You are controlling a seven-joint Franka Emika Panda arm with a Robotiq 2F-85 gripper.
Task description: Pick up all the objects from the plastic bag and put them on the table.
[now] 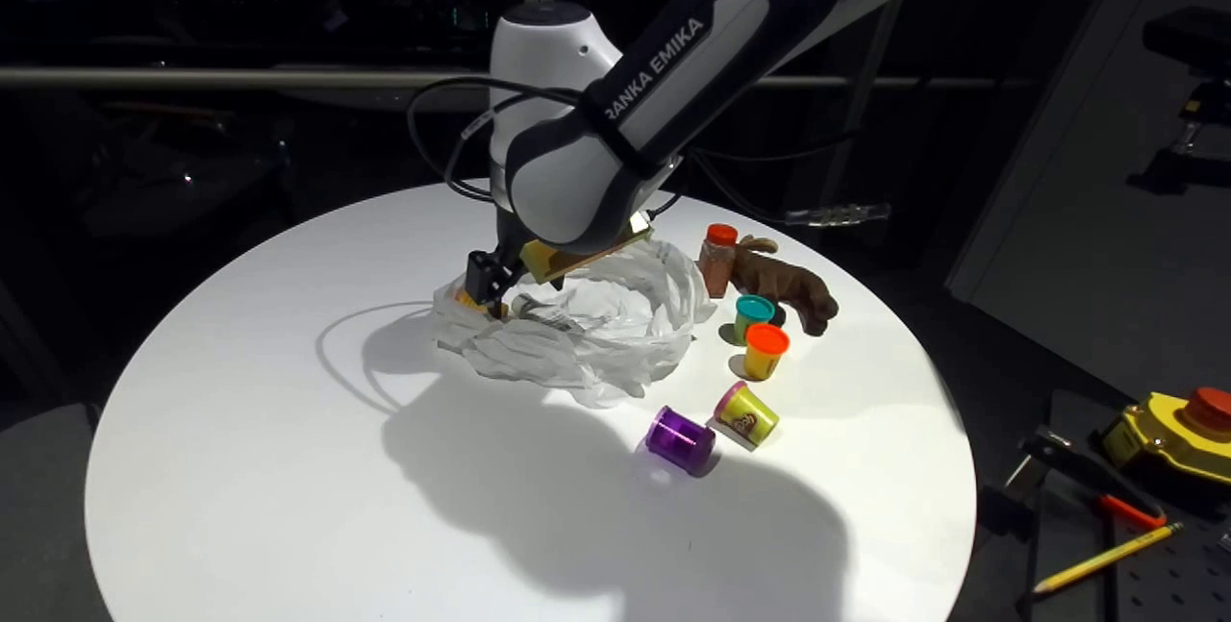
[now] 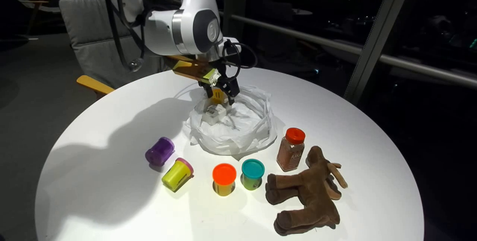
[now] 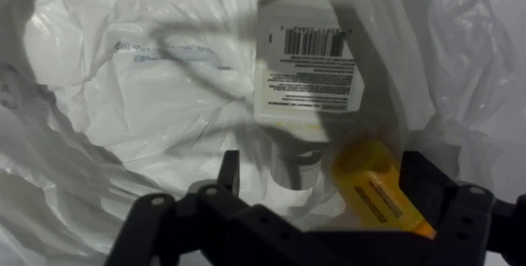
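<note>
Inside the crumpled white plastic bag (image 2: 238, 142) lie two things for me to lift out: a white plastic container with a barcode label (image 3: 304, 68) and a yellow-orange container with dark printed bars (image 3: 370, 175). The bag's sides are bunched down in a ring around them, and that wide mouth lets me reach in from above. My black two-fingered claw (image 3: 320, 163) is spread wide and holds nothing. One black finger (image 3: 427, 192) overlaps the yellow-orange container in the wrist view; whether they touch, I cannot tell. I judge the spread is meant to straddle that container or the white one's pale, round near end. Either way I must close on firm wall, or loose film may come up too.

Outside the bag, on the round white table (image 1: 240, 430), a translucent purple tub (image 2: 159, 151) and a yellow-green tub with a pink lid (image 2: 177, 175) lie on their sides, so a nudge could roll them. A yellow tub with an orange-red lid (image 2: 224, 177), a green tub with a teal lid (image 2: 252, 174) and a clear jar with a red lid (image 2: 290, 151) stand on their bases, likely steadier. Beside the jar, a brown plush moose (image 2: 316, 200) lies flopped on its side, soft enough not to roll.
</note>
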